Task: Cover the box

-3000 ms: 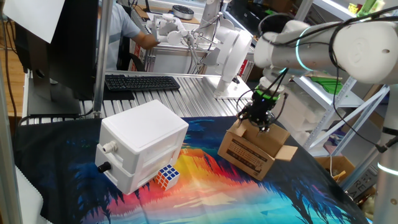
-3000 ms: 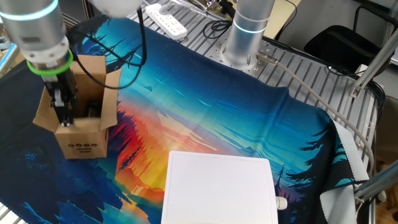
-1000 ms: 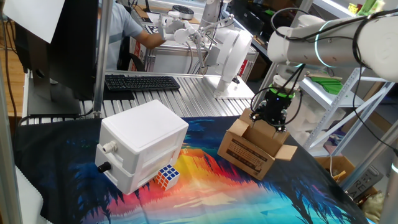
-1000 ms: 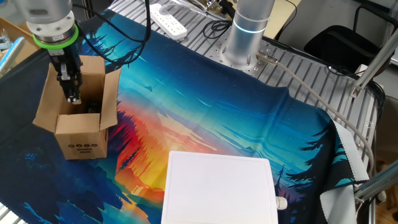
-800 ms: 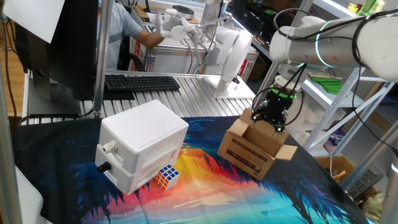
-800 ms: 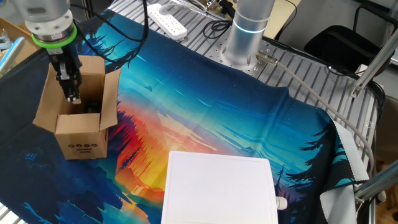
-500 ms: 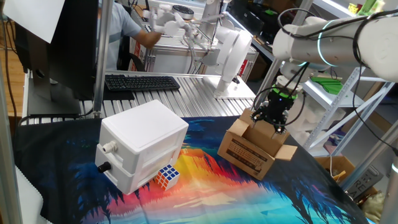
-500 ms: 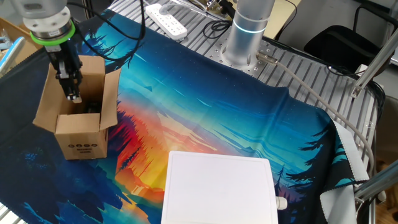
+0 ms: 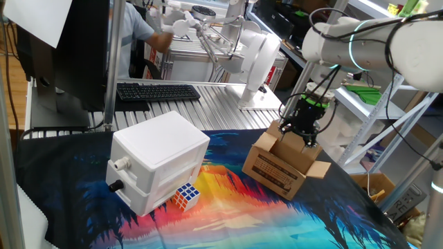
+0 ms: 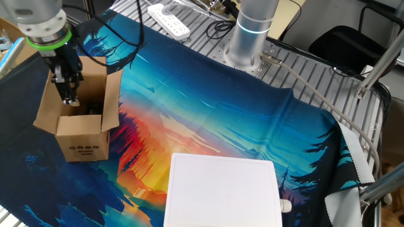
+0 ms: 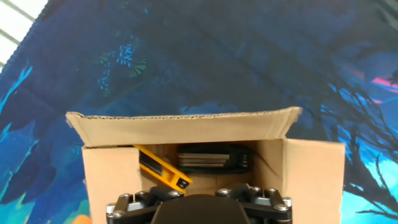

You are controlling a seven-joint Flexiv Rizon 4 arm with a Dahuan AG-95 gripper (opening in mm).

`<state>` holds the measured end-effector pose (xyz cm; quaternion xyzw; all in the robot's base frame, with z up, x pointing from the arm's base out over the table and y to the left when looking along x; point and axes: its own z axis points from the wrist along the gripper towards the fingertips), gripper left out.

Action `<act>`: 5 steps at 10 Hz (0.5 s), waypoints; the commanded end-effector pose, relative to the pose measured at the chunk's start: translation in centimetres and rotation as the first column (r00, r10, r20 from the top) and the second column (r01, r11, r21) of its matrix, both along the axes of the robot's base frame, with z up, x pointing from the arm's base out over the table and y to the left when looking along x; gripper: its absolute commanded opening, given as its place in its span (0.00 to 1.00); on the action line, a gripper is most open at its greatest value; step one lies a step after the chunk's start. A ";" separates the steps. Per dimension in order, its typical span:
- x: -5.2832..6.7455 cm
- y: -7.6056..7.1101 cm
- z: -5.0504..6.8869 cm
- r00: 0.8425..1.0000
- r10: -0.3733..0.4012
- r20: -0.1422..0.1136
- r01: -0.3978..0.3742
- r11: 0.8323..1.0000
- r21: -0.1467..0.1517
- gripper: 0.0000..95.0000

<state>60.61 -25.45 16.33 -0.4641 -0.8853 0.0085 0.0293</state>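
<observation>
The box (image 9: 285, 163) sits at the right side of the tabletop (image 9: 228, 214) in one fixed view, on the colourful printed cloth (image 10: 208, 120), well apart from the larger white plastic box (image 9: 158, 160) and the Rubik's cube (image 9: 185, 196) at the left. In the other fixed view it stands at the far left of the cloth, its mouth open and its flaps still up or splayed outward. The claw (image 10: 68, 94) hangs pointing down into the open mouth, near one upright flap (image 10: 113, 94), and carries nothing that can be seen. No picture shows its fingertips clearly; judging by the little that shows, it looks spread rather than pressed together, though I cannot be sure of that. The hand view looks down into the carton, where a yellow-and-black tool (image 11: 163, 170) and a flat dark item (image 11: 213, 157) lie on the bottom, with a flap edge (image 11: 186, 127) standing up on the far side. The step in hand seems to be the start of closing: the claw is placing itself by a flap, none of which is yet folded. The next move probably calls for getting outside or behind one flap and pushing it over the opening, without dragging the light carton across the cloth.
</observation>
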 end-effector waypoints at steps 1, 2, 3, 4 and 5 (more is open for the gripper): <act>-0.2 0.0 0.0 0.997 0.072 0.029 -0.073 0.997 0.018 0.80; -0.1 0.0 0.0 0.997 0.079 0.011 -0.079 0.997 0.002 0.80; -0.3 -0.1 0.6 0.997 0.077 -0.002 -0.077 0.997 -0.025 1.00; -0.5 -0.2 0.9 0.997 0.073 -0.004 -0.073 0.997 -0.028 1.00; -1.2 -0.4 2.0 0.997 0.072 -0.016 -0.073 0.996 -0.046 1.00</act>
